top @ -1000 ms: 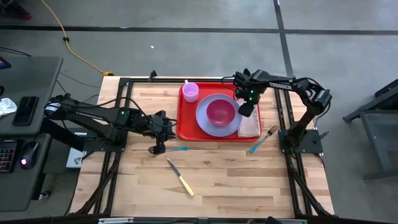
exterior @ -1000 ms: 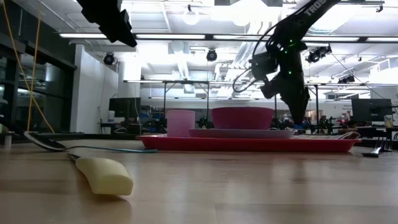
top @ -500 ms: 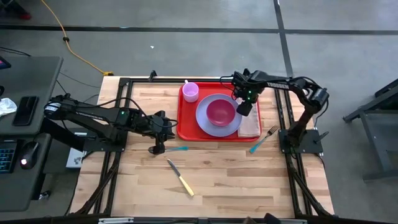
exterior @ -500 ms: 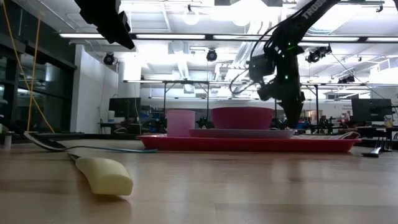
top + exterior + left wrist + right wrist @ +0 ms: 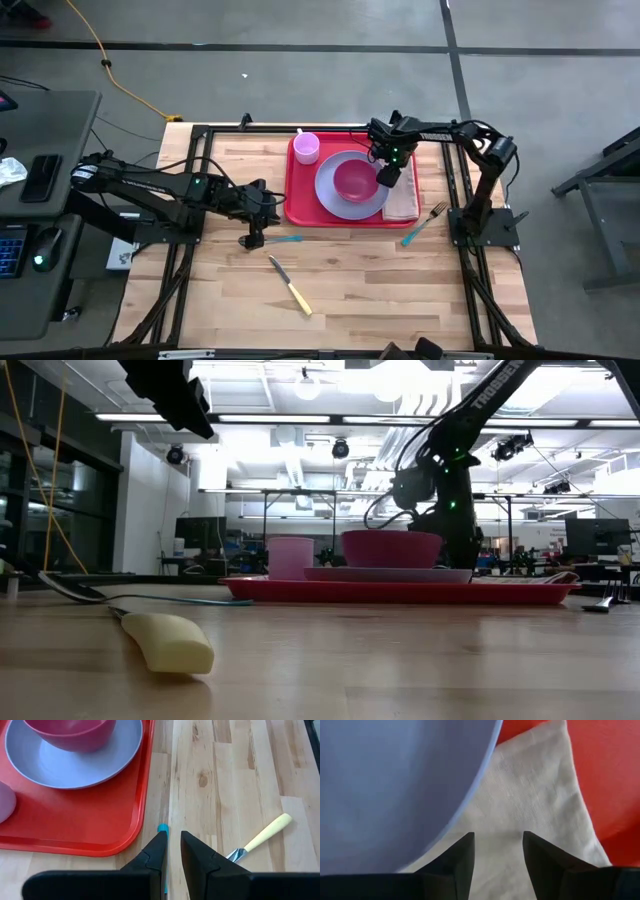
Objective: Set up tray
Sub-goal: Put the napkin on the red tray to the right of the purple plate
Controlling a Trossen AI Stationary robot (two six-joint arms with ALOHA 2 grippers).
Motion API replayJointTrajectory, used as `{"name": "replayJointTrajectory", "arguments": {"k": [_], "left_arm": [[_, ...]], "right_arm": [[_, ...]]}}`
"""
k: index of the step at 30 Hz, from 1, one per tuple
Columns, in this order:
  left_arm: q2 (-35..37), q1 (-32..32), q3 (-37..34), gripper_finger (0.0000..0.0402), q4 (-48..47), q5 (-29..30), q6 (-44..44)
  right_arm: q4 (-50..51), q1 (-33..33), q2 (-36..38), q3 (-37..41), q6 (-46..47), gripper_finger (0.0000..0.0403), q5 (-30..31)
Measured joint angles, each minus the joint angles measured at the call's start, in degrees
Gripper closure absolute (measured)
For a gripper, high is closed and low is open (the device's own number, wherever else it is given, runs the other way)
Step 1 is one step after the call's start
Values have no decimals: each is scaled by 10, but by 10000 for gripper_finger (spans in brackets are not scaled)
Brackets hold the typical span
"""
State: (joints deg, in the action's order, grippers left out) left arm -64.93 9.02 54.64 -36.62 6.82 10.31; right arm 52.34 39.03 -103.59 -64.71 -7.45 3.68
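The red tray (image 5: 300, 197) lies at the table's far middle. On it stand a lavender plate (image 5: 329, 196) with a magenta bowl (image 5: 354, 180), a pink cup (image 5: 306, 148) and a beige napkin (image 5: 403, 203) at its right end. The plate's rim (image 5: 470, 805) overlaps the napkin's edge (image 5: 530, 800). My right gripper (image 5: 496, 836) is open and low over the napkin, right beside the plate's rim, just right of the bowl (image 5: 390, 548). My left gripper (image 5: 172, 834) hovers left of the tray, above the blue-handled spoon (image 5: 285, 239), its fingers a narrow gap apart. My right gripper comes down on the napkin (image 5: 520, 820) from above, pointing down, with one finger (image 5: 465, 850) near the plate's rim. I cannot tell whether the fingertips touch the cloth.
A knife (image 5: 292, 288) with a pale yellow handle lies on the wood near the table's middle. A blue-handled fork (image 5: 425, 224) lies just off the tray's right near corner. The spoon (image 5: 70, 590) rests flat on the table. Bare wood spreads toward the near edge.
My right gripper has gone down and a little toward the table's left, closing in on the bowl and the plate's rim, and its wrist has come more upright. The left arm and all the things have kept still.
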Motion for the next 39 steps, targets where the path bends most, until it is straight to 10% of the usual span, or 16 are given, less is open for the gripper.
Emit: {"name": "replayJointTrajectory", "arguments": {"k": [39], "left_arm": [[0,0,0,316,-9,0,4]], "right_arm": [[-25,1,50,-1,-5,261,15]]}}
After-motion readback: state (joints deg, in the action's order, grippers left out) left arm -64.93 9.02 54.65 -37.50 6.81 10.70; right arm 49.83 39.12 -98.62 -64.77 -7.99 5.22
